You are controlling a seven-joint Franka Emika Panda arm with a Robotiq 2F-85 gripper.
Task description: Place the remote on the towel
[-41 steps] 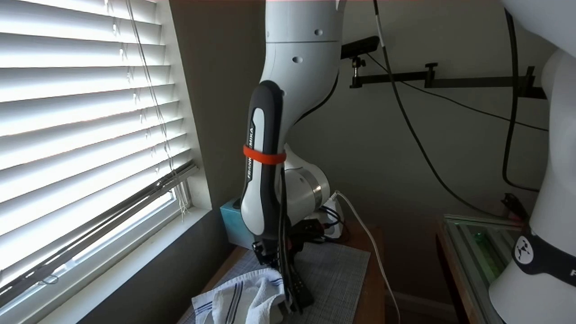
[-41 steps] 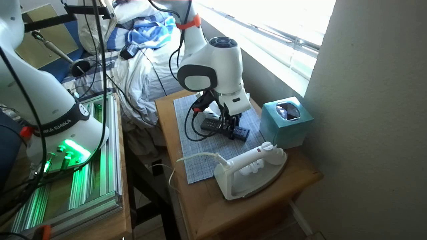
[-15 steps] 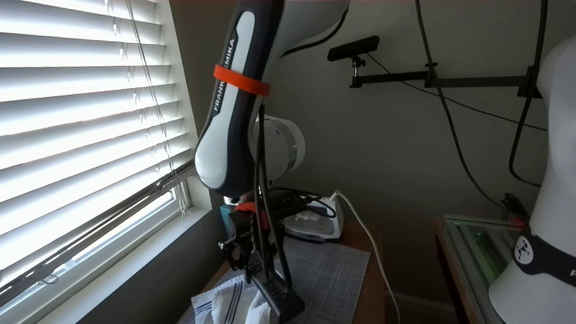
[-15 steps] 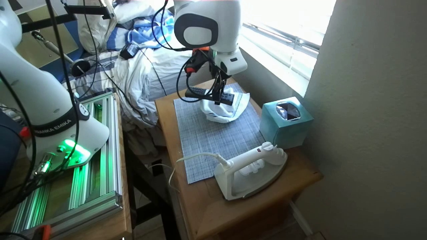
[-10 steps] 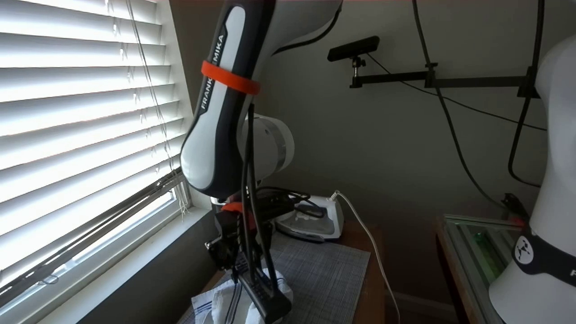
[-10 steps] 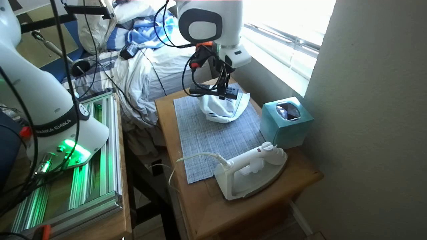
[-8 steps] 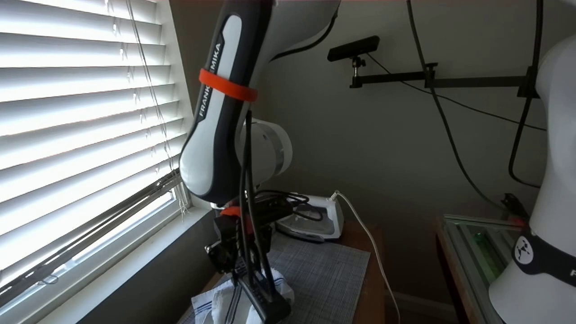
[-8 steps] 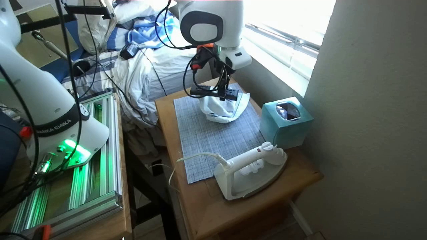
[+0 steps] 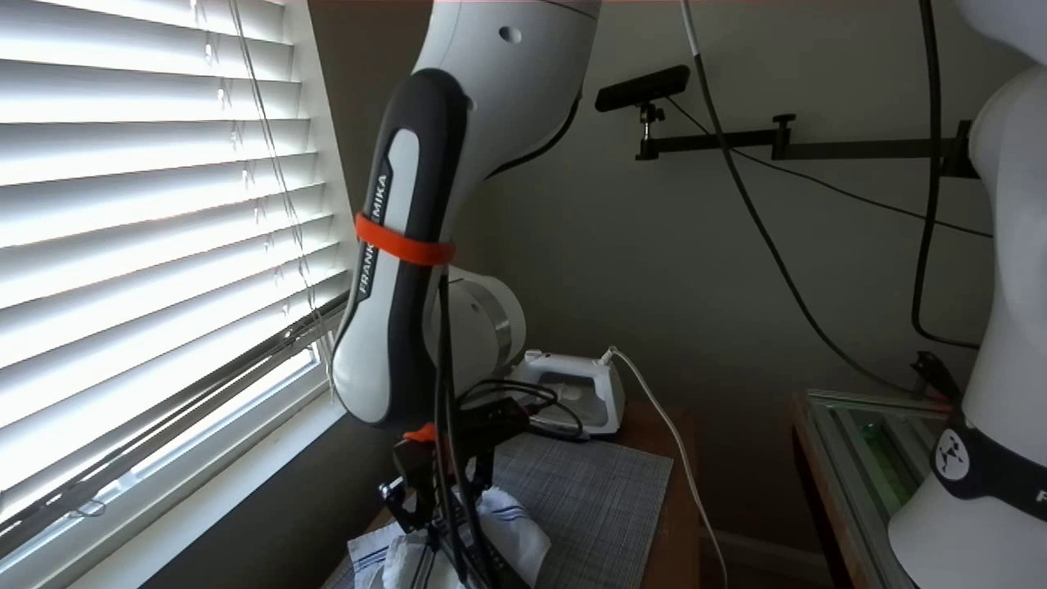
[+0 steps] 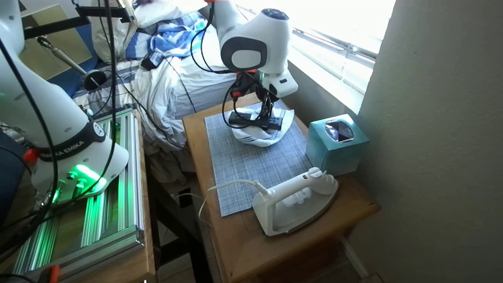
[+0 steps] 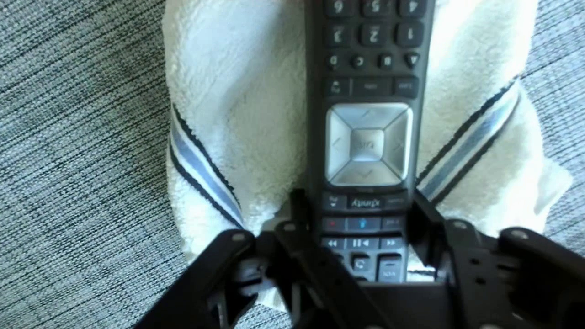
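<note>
Wrist view shows that the hand (image 11: 358,205) grasps the dark remote (image 11: 368,144) from both sides, over the striped towel (image 11: 233,105); whether the remote touches it, I cannot tell. In an exterior view, the towel lies upon the mat (image 10: 251,171) on the bench (image 10: 251,251).

The remote (image 11: 368,144) reads "xfinity", 1–6; the arm (image 9: 425,188), seemingly "FRANKA EMIKA".

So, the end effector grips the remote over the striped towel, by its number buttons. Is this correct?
Not by the number buttons: in the wrist view these lie past the silver pad, while the end effector grips the remote near the playback buttons. The striped towel is indeed beneath.
</note>
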